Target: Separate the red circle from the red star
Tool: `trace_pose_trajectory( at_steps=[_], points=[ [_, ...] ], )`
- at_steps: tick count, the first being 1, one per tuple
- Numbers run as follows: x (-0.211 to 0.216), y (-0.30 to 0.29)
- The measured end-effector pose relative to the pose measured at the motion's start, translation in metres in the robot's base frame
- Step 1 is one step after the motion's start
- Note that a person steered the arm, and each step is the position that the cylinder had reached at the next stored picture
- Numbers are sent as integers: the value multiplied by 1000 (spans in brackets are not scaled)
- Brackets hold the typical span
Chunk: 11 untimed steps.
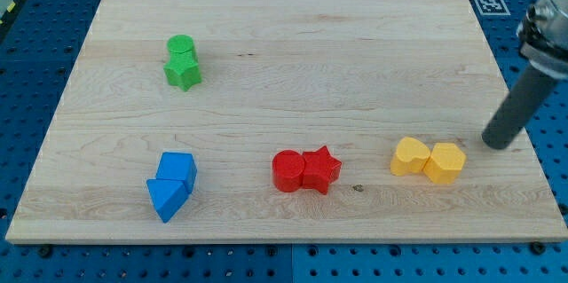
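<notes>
The red circle (pixel 287 170) lies near the view's bottom middle of the wooden board (pixel 293 43). The red star (pixel 320 169) sits right against its right side, touching it. My tip (pixel 499 144) is the lower end of the dark rod at the view's right edge of the board. It rests far to the right of both red blocks, just right of the yellow blocks.
Two yellow blocks (pixel 429 159) sit touching between my tip and the red star. A green circle (pixel 181 48) and green star (pixel 183 73) sit together at the upper left. Two blue blocks (pixel 172 184) sit together at the lower left.
</notes>
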<state>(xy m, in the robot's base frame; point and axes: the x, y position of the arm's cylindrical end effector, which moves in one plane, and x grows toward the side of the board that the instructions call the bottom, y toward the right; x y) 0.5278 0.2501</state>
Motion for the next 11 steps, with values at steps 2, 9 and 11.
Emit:
trace_pose_trajectory(
  at_steps=[2,9,11],
  points=[
    [73,-57],
    [8,-276],
    [-11,-286]
  ],
)
